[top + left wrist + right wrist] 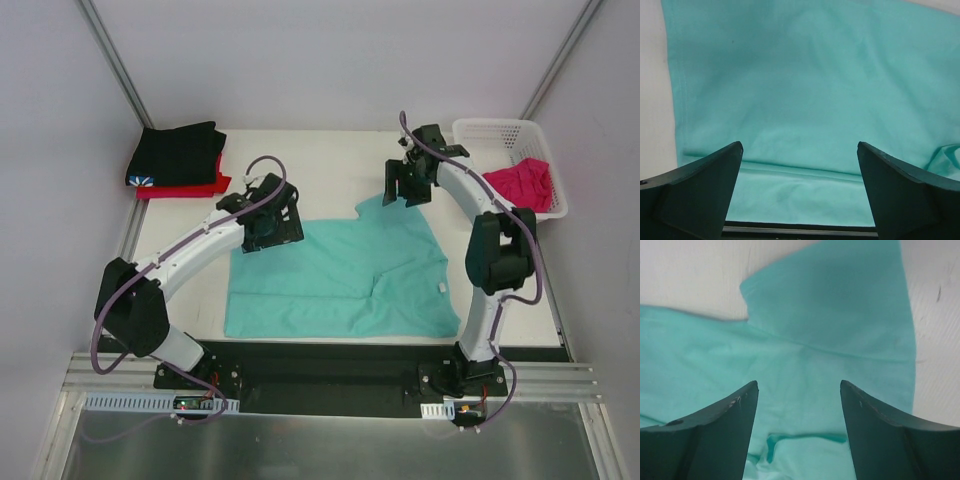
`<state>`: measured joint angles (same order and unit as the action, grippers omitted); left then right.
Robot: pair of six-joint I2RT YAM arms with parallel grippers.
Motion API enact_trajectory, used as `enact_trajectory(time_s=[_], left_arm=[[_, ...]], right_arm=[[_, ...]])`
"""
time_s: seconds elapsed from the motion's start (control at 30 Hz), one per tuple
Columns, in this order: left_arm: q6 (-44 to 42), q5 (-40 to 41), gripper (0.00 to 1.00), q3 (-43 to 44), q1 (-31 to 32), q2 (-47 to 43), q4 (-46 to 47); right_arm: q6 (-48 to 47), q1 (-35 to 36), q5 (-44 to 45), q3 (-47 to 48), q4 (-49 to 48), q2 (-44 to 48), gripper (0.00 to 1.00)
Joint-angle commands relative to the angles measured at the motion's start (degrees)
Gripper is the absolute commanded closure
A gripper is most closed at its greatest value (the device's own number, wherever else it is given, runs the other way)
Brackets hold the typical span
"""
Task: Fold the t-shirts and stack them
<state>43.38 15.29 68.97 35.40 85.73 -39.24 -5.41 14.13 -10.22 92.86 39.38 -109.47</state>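
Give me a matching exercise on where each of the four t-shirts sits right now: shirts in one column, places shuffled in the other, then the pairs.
Shirts
1. teal t-shirt
2. black t-shirt
3. red t-shirt
4. magenta t-shirt

Places
A. in the white lattice basket, far right
B. spread out in the middle of the table
C. far left corner, folded, on top
D. far left corner, underneath

Pairs: 1-B, 2-C, 3-D, 4-A

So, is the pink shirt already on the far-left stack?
No, the pink shirt lies in the white basket at far right; the stack shows only the black shirt over the red shirt.
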Motion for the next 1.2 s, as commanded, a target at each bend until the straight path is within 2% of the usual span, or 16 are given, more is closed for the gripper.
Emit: enact_trajectory(time_s=[0.0,0.17,0.27,0.4,0.77,1.17], left_arm=[[-4.6,-5.1,0.01,2.6,-3.6,-3.0,2.1],[-6.1,-6.4,0.01,2.3,-4.8,-5.1,1.7],[-6.7,-8.0,0.01,1.6,-5.0,-5.8,1.5],[-7.3,-9.6,0.01,1.8,-5.1,-5.1,0.9],[-7.9,-11.2,0.01,3.5,-5.2,-1.9,0.3],[-8.0,-10.9,0.01,4.0,-5.2,-2.2,-0.8]], right_arm=[[-5.6,-3.5,-4.6,10.6,0.3,-7.0,0.30],[-9.4,-6.4,-7.3,22.2,2.6,-15.4,0.31],[-11.2,-7.5,-8.8,26.1,3.9,-20.2,0.30],[-10.1,-9.2,-13.2,32.9,4.9,-25.4,0.30],[-8.0,-10.4,-18.0,35.7,3.3,-29.8,0.28],[-6.2,-12.4,-21.8,36.1,2.0,-32.4,0.27]])
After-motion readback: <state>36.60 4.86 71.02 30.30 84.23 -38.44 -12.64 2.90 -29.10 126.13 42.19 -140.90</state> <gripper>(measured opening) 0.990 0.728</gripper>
